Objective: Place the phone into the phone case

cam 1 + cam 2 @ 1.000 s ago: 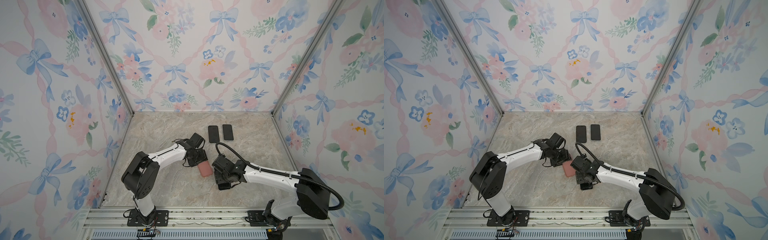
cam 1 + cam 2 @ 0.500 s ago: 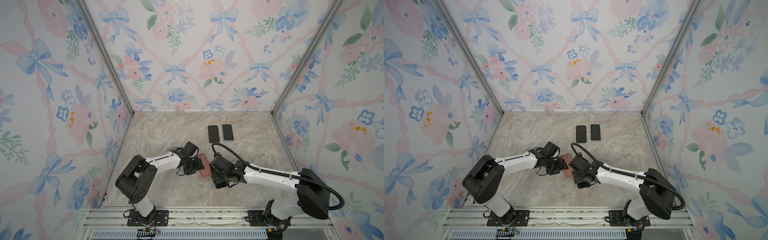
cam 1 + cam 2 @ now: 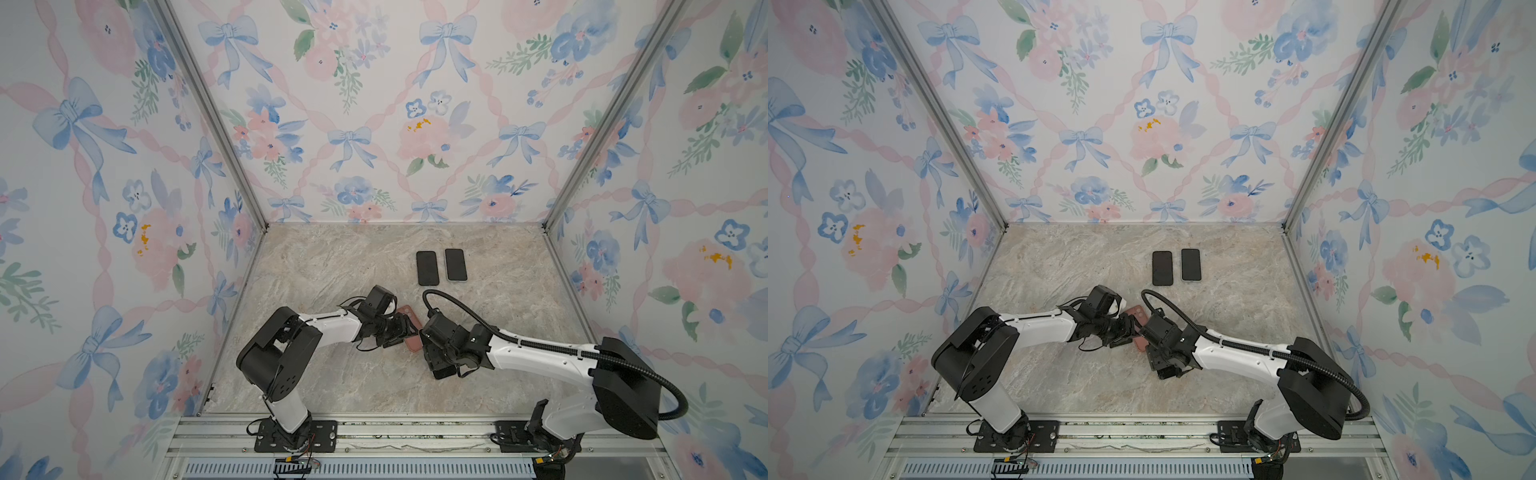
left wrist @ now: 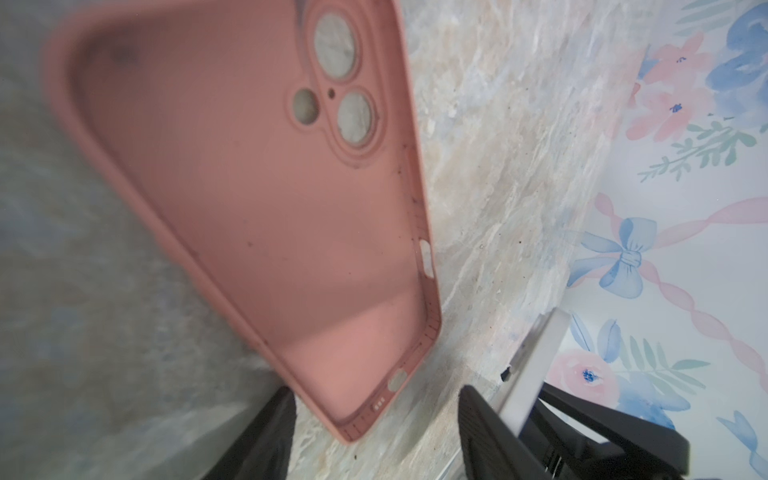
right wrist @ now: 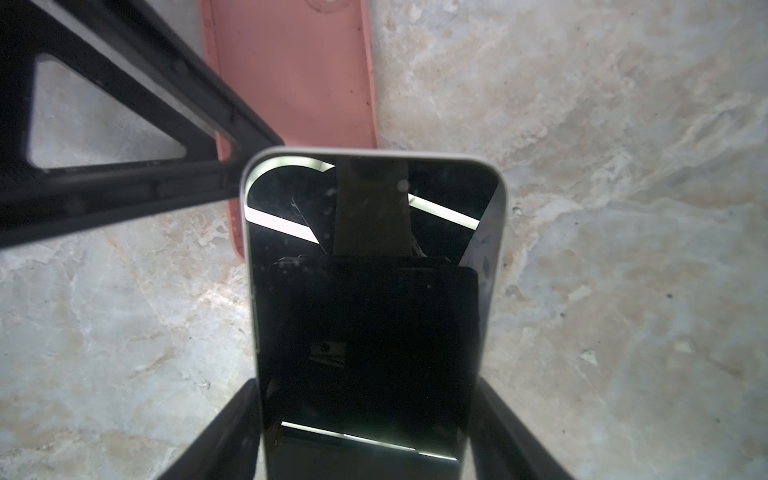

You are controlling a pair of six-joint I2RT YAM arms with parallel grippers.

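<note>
The pink phone case (image 4: 266, 216) lies inside up on the marble table, camera holes toward the far end; in both top views it shows between the two grippers (image 3: 412, 343) (image 3: 1139, 343). My left gripper (image 4: 374, 440) is open, and one corner of the case sits between its fingers without touching either. It is seen from above in both top views (image 3: 405, 328) (image 3: 1127, 328). My right gripper (image 5: 365, 436) is shut on the sides of a dark-screened, light-rimmed phone (image 5: 365, 291), which is held just short of the case's near end. The right gripper (image 3: 432, 345) hides part of the phone in both top views.
Two more dark phones lie side by side near the back of the table (image 3: 427, 268) (image 3: 456, 264) (image 3: 1162, 268) (image 3: 1191, 264). The phone's pale edge (image 4: 532, 365) shows beside the left gripper's finger. Floral walls enclose the table on three sides.
The left gripper came down beside the case and its jaws narrowed a little. The case shifted slightly toward the back. The right gripper edged toward the case with the phone.
</note>
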